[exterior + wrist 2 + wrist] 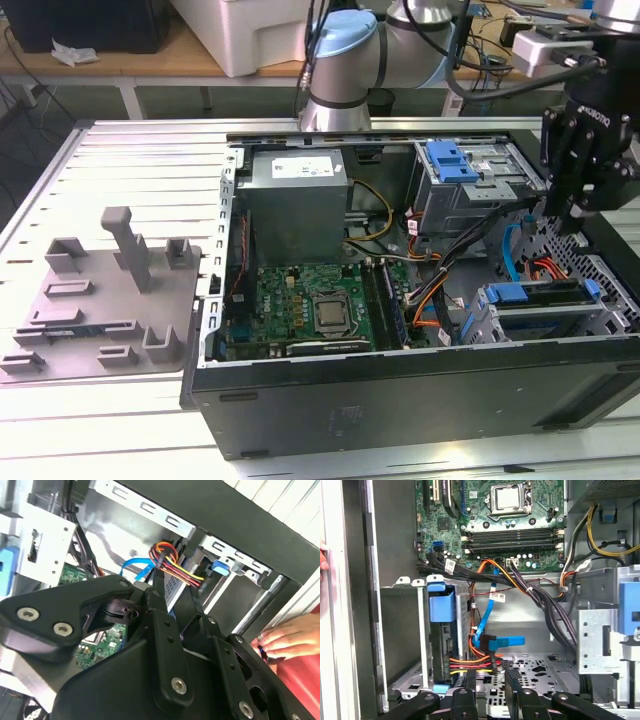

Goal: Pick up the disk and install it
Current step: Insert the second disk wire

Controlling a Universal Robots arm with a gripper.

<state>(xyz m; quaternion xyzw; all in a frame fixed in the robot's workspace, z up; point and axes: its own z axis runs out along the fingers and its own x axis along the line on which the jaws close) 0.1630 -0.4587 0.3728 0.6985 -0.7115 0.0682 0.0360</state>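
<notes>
Because the disk (545,305) already sat in its bay at the case's (400,390) four o'clock corner, edge-up with cables plugged in, the hand (580,215) hovered above it holding nothing, fingers near together though I cannot tell if fully closed.

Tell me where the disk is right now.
The disk sits in the drive cage at the case's front corner, on the exterior view's right, below the gripper.
</notes>
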